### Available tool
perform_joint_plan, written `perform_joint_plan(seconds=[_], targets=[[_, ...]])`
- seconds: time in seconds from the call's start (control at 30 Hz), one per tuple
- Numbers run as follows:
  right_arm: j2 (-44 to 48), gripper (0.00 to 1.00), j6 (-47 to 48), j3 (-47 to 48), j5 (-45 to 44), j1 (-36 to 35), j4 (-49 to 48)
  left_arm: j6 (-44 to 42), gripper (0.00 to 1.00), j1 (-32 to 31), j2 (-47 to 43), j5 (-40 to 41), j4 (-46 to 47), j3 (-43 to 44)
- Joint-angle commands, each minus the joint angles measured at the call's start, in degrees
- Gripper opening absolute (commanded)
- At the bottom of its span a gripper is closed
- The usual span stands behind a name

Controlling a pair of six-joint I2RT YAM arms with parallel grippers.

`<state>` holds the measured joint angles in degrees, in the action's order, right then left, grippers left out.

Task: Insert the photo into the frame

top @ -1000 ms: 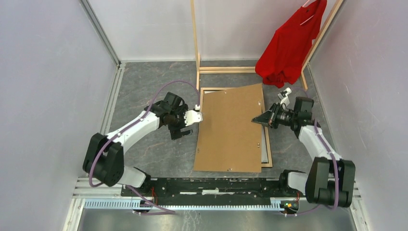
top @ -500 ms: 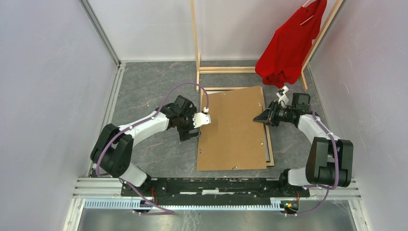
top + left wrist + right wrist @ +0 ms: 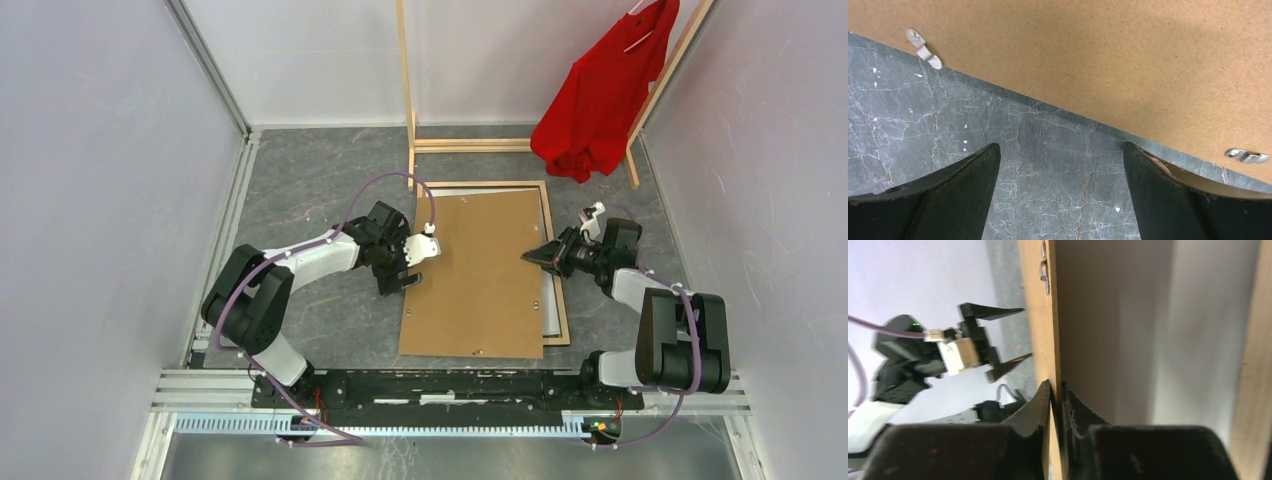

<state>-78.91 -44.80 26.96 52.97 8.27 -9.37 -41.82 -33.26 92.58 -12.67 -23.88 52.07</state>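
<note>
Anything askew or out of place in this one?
Yes. The backing board lies crooked on the frame: its near-left corner juts out past the frame's outline, and a pale strip shows uncovered along the far edge. The right gripper pinches the board's right edge; the left gripper is open beside its left edge.

Left hand [image 3: 1060, 145] spread wide, arm stretched inward; right hand [image 3: 1056, 385] pinched onto the board [image 3: 480, 270] edge.

Left arm [image 3: 320, 255] at 8 o'clock and right arm [image 3: 628, 287] at 4 o'clock: white links, black joints, purple cables [image 3: 390, 176], black tapered fingers [image 3: 948, 200]
</note>
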Motion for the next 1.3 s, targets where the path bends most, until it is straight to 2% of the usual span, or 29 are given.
perform_joint_plan(seconds=[0.0, 0.03, 0.17, 0.3, 0.4, 0.5, 0.57, 0.63, 0.8, 1.27], targets=[[2.96, 0.03, -12.33, -3.6, 2.08, 1.27, -18.03, 3.24, 0.98, -0.32, 0.65, -2.52, 1.08, 1.14], [3.13, 0.0, -12.9, -3.31, 2.36, 1.91, -18.4, 3.25, 0.99, -0.32, 0.53, -2.76, 0.67, 1.25], [3.59, 0.0, -11.28, 0.84, 4.48, 5.03, -14.19, 3.12, 0.99, -0.32, -0.26, -3.96, 0.22, 1.26], [2.46, 0.0, -5.19, 6.76, 5.45, 5.89, -4.87, 3.69, 0.99, -0.4, -0.63, -5.51, 0.28, 1.57], [0.34, 0.0, -2.1, 9.98, 6.09, 6.18, -1.29, 4.03, 0.99, -0.41, -0.94, -5.96, 0.09, 2.12], [-2.5, 0.03, 4.38, 14.24, 5.59, 6.31, 5.1, 3.99, 0.99, -0.41, -1.24, -5.96, -0.35, 2.49], [-4.29, 0.01, 10.46, 18.62, 4.39, 6.26, 13.18, 3.86, 1.0, -0.41, -1.42, -5.85, -0.39, 2.74], [-5.85, 0.0, 13.79, 21.01, 4.84, 6.24, 17.18, 3.71, 1.0, -0.33, -1.39, -5.53, -0.24, 3.06], [-6.35, 0.0, 12.2, 19.83, 6.94, 5.91, 14.11, 3.35, 1.0, -0.23, 0.37, -3.86, 1.06, 4.27], [-5.29, 0.0, 12.63, 14.91, 5.49, 1.71, 13.34, 6.78, 0.97, 2.42, 8.56, 3.4, 5.02, 8.57]])
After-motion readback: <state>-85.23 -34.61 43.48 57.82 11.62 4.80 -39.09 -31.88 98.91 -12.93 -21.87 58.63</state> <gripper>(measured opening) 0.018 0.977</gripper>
